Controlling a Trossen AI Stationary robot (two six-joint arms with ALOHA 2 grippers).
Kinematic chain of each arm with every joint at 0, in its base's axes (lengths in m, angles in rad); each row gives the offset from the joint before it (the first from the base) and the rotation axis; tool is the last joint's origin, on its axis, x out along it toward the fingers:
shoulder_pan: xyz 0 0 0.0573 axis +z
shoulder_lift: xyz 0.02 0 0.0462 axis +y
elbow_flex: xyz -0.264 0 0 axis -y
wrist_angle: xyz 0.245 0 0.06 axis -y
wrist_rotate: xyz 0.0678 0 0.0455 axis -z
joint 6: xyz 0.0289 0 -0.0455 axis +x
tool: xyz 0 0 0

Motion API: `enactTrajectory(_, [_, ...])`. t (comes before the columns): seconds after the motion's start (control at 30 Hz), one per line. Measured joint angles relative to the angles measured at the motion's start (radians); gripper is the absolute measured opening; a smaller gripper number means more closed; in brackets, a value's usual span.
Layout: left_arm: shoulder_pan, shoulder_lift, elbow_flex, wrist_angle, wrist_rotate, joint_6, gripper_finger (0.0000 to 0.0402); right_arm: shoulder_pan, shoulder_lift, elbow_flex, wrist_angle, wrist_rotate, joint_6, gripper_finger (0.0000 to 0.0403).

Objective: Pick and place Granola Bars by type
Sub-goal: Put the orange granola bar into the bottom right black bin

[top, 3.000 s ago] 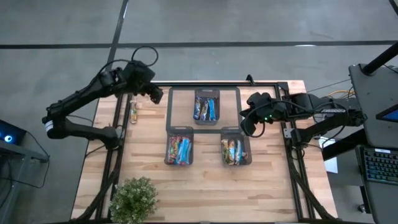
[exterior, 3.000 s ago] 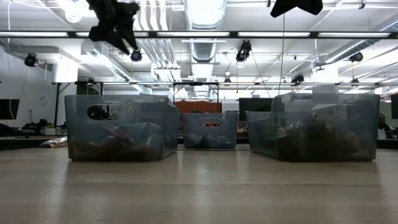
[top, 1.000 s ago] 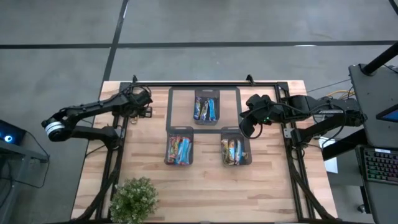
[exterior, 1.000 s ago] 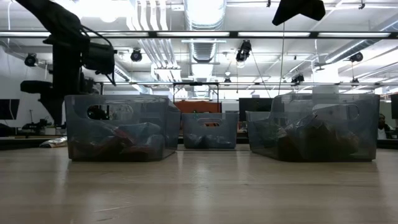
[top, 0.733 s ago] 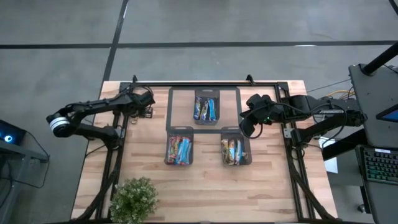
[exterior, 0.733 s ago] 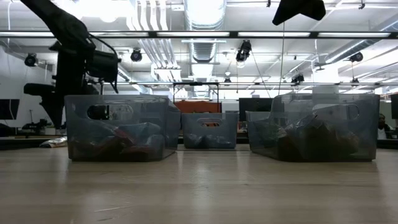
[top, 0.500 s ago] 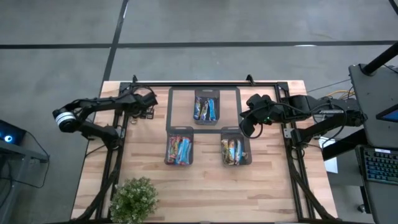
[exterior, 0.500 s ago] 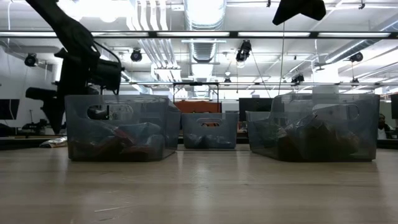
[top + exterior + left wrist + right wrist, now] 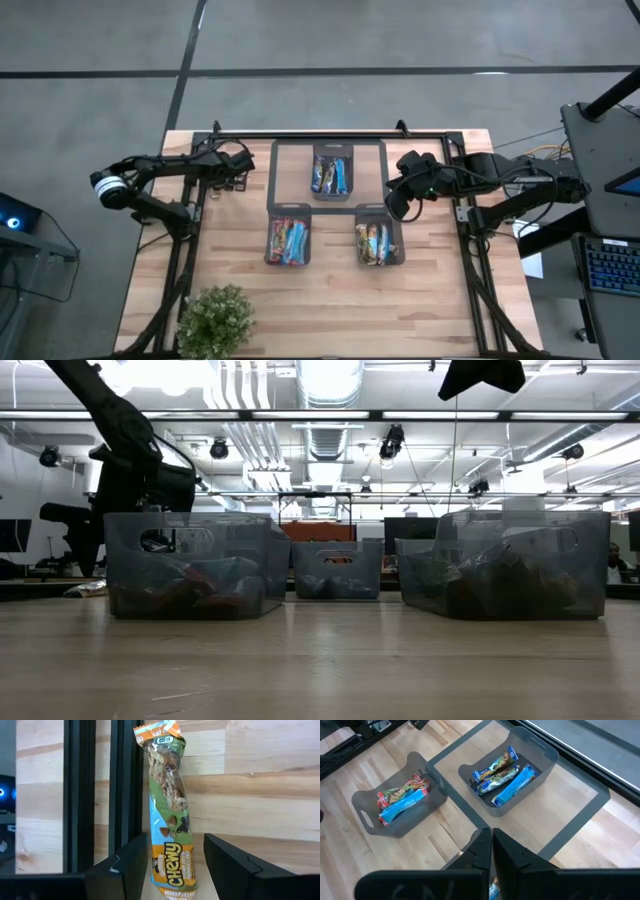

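Observation:
A brownish-gold and green granola bar (image 9: 170, 820) lies flat on the wood near the table's far left, beside a dark frame rail. My left gripper (image 9: 176, 840) (image 9: 228, 174) is open and points steeply down, with one finger on either side of the bar's near end. My right gripper (image 9: 491, 837) (image 9: 398, 205) is shut and holds nothing; it hangs high to the right of the far centre bin. Blue and red-and-blue bars lie in the far centre bin (image 9: 332, 172), the near left bin (image 9: 288, 240) and the near right bin (image 9: 379, 242).
Dark frame rails (image 9: 80, 795) run close along the bar's side. A grey mat outline (image 9: 328, 150) surrounds the far bin. A potted plant (image 9: 215, 318) stands at the near left corner. Bare wood lies near the table's front edge.
My left gripper has come down toward the granola bar on the table and tipped more steeply downward, its fingers still open.

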Motion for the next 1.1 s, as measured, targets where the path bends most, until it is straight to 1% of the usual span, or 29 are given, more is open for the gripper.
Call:
enactTrajectory(0.4, [0.018,-0.003,-0.068,0.112,0.017,-0.007,0.0174,0.000,0.000,0.000,0.000,0.000,0.016,0.0008])
enactTrajectory(0.77, [0.023,-0.015,-0.072,0.113,0.018,0.000,0.0174,0.000,0.000,0.000,0.000,0.000,0.026,0.0008])
enactTrajectory(1.1, [0.023,-0.031,-0.043,0.090,0.009,0.009,0.0174,0.000,0.000,0.000,0.000,0.000,0.031,0.0008])
